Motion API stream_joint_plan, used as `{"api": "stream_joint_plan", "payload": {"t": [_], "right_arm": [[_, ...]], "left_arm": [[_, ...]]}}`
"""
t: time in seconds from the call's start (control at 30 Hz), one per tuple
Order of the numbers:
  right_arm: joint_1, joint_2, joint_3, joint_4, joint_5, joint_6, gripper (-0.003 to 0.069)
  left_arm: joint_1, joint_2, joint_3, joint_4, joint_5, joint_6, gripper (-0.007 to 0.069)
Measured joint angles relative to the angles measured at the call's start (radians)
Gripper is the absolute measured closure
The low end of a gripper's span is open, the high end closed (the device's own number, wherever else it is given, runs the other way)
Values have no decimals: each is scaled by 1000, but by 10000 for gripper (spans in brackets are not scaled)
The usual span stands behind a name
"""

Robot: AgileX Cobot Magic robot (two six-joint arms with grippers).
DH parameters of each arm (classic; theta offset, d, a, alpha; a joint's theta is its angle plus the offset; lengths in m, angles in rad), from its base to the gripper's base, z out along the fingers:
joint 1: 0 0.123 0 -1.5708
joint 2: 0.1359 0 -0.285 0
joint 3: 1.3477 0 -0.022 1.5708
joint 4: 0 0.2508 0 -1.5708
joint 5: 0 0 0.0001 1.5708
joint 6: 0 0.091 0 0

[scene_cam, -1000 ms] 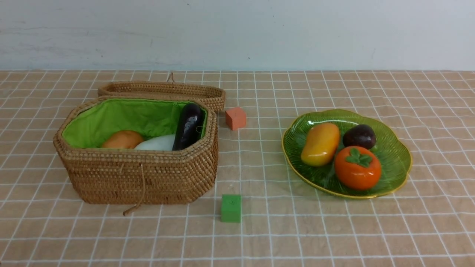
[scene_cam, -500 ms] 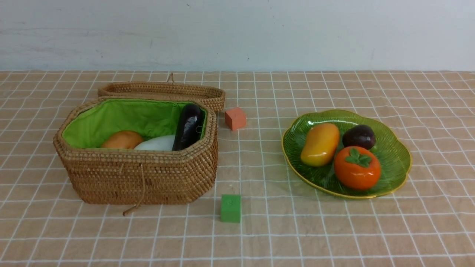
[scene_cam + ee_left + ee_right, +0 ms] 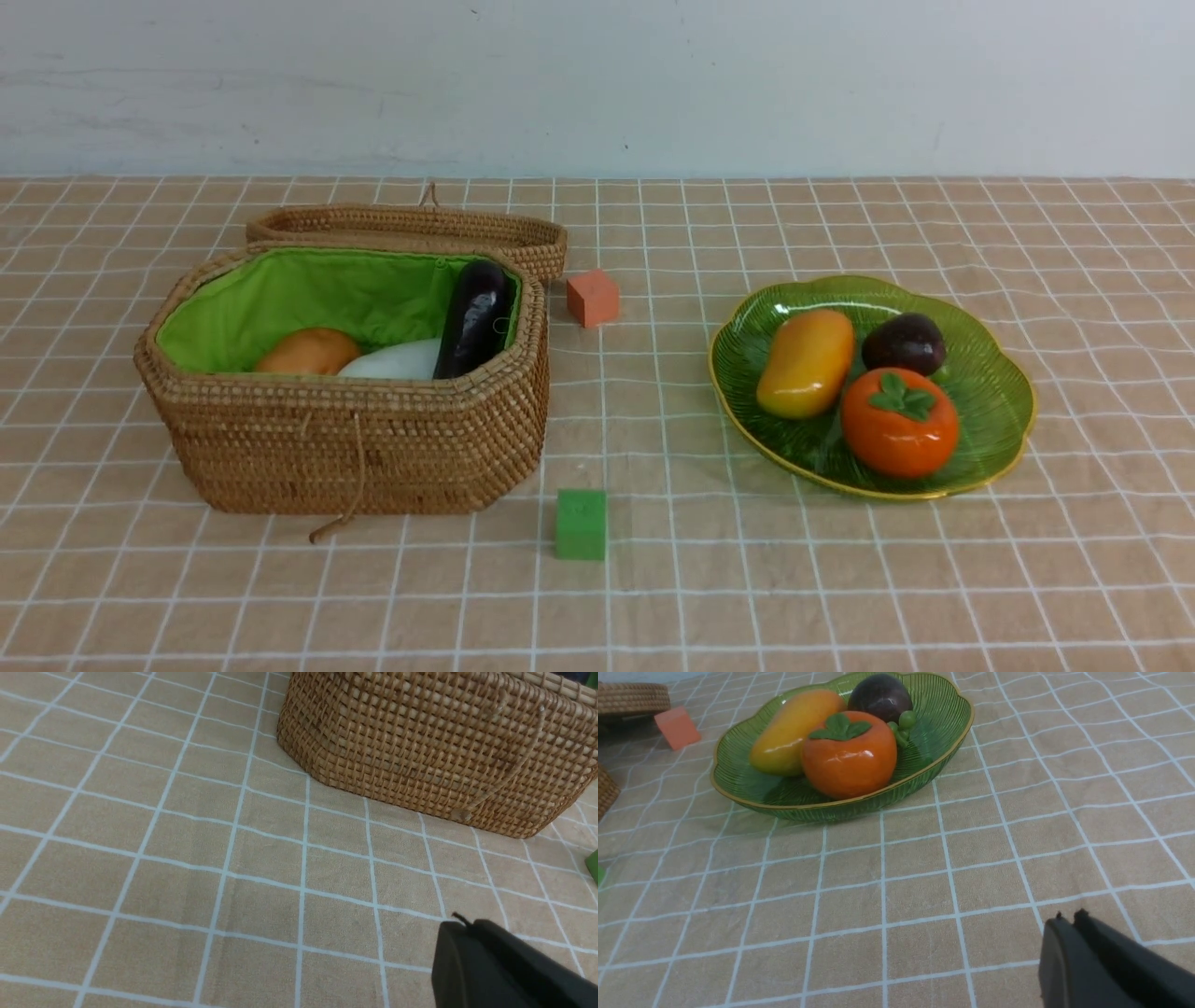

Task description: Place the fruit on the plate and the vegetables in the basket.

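In the front view, the potato (image 3: pixel 309 352), radish (image 3: pixel 392 360) and eggplant (image 3: pixel 474 319) lie in the basket (image 3: pixel 355 448); the mango (image 3: pixel 807 364), mangosteen (image 3: pixel 905 343) and persimmon (image 3: pixel 899 423) sit on the plate (image 3: pixel 994 411). An orange block (image 3: pixel 593 299) and a green block (image 3: pixel 581 525) stand on the surface (image 3: pixel 653 579) between them. The left wrist view shows the left hand (image 3: pixel 462 921), clenched, over the surface near the basket. In the right wrist view, the right hand (image 3: pixel 1070 919) is clenched too, apart from the plate.
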Motion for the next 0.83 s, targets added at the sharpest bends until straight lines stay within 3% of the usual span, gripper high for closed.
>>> {"api": "stream_joint_plan", "payload": {"t": [0.83], "right_arm": [[0,0,0,0,0,0,611]], "left_arm": [[0,0,1,7,-1,0,638]]}}
